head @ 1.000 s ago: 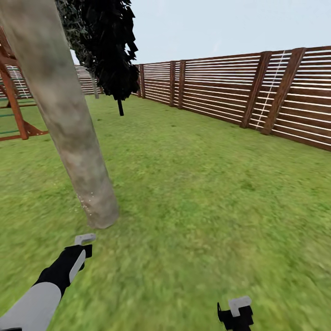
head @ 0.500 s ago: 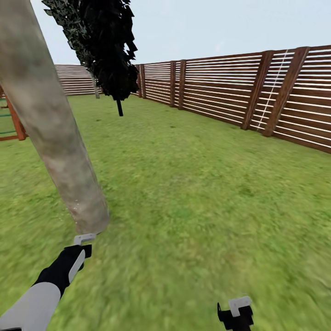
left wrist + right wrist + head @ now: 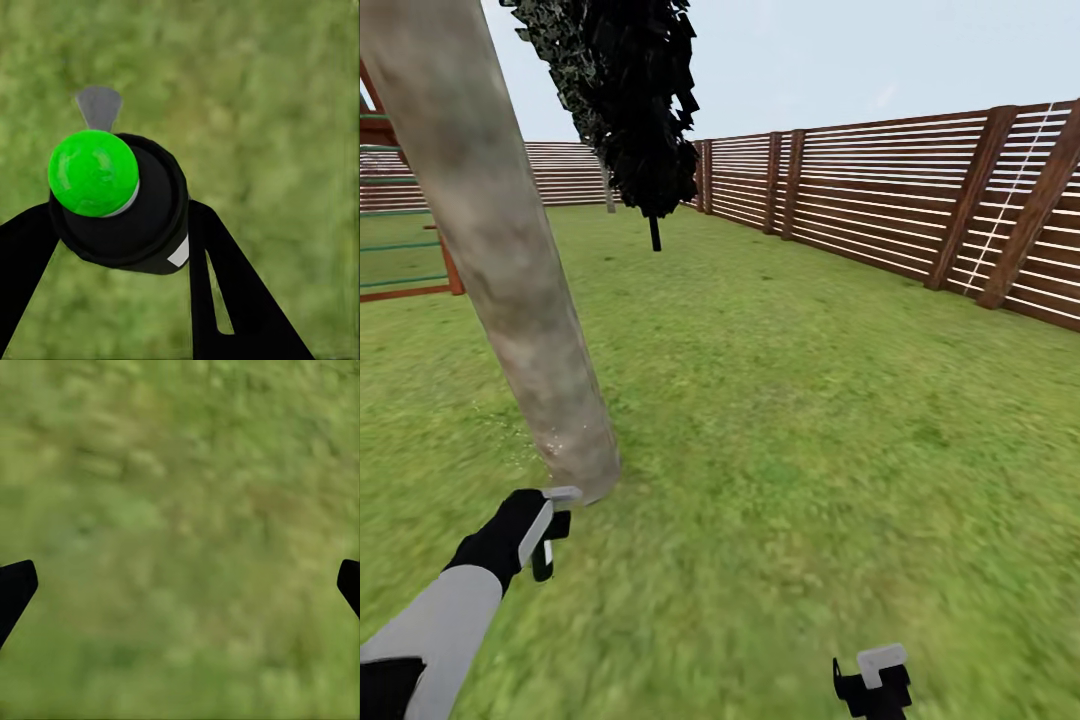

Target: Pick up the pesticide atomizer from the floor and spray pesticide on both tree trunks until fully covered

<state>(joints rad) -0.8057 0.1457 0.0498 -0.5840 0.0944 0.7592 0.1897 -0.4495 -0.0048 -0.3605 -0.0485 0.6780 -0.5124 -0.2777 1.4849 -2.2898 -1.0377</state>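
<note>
The pesticide atomizer is off the grass and sits in the left gripper, low down and just beside the foot of the thick grey-beige tree trunk. From the left wrist camera it looks like a black round body with a bright green cap and a small grey nozzle tip, and the two black fingers hug it on both sides, so that claw is closed tight on the sprayer. A few tiny pale specks dot the bark near the bottom of the trunk, but higher up the bark looks bare, so I think most of the spraying is left to do. To do it well, the nozzle should point right at the bark, stay close, and move slowly up the trunk and around it so no patch is missed. The sprayer should be held firm so it does not slip or tip. The right gripper hangs low over the green grass; its fingers stand wide apart and it holds nothing. Farther off are a dark tree, a brown slat fence and a red wooden frame.
</note>
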